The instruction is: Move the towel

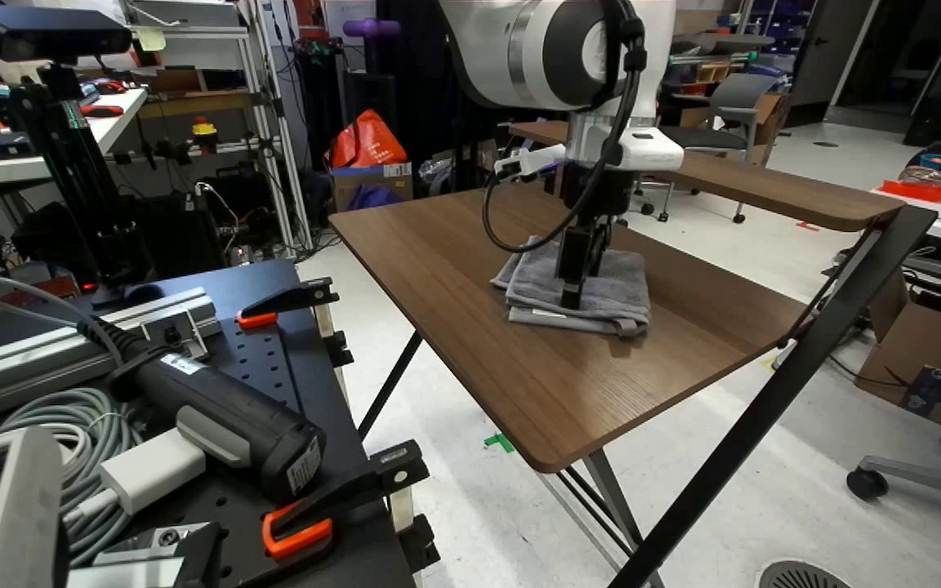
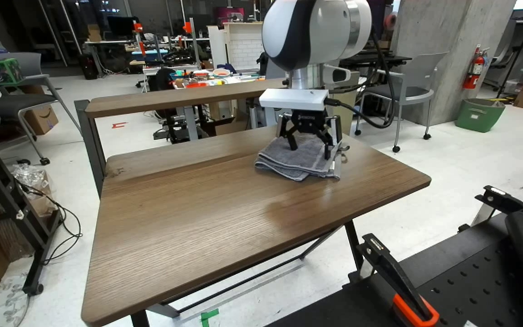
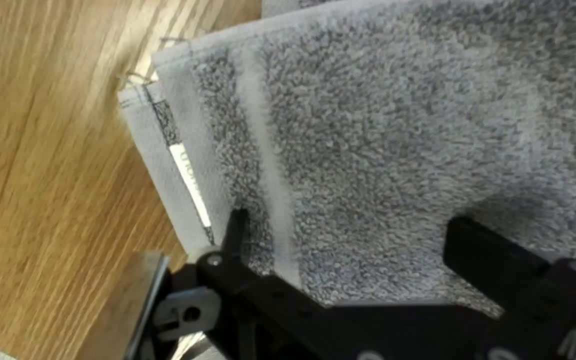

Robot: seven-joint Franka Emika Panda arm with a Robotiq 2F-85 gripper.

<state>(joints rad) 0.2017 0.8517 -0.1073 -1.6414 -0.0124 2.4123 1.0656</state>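
Folded grey towel (image 2: 301,161) lies on the table (image 2: 198,200), the gripper (image 2: 310,153) spread over it
The towel looks light, soft and not slippery; it will probably sag, so I would pinch all layers together near the edge with the white label (image 3: 190,184)

A red fire extinguisher (image 2: 474,71) hangs by a concrete pillar (image 2: 452,34), upper right in an exterior view, with a green bin (image 2: 477,117) below. Lower left in an exterior view, grey cable (image 1: 107,408) lies coiled (two orange-and-black clamps (image 1: 356,492) sit to its right).
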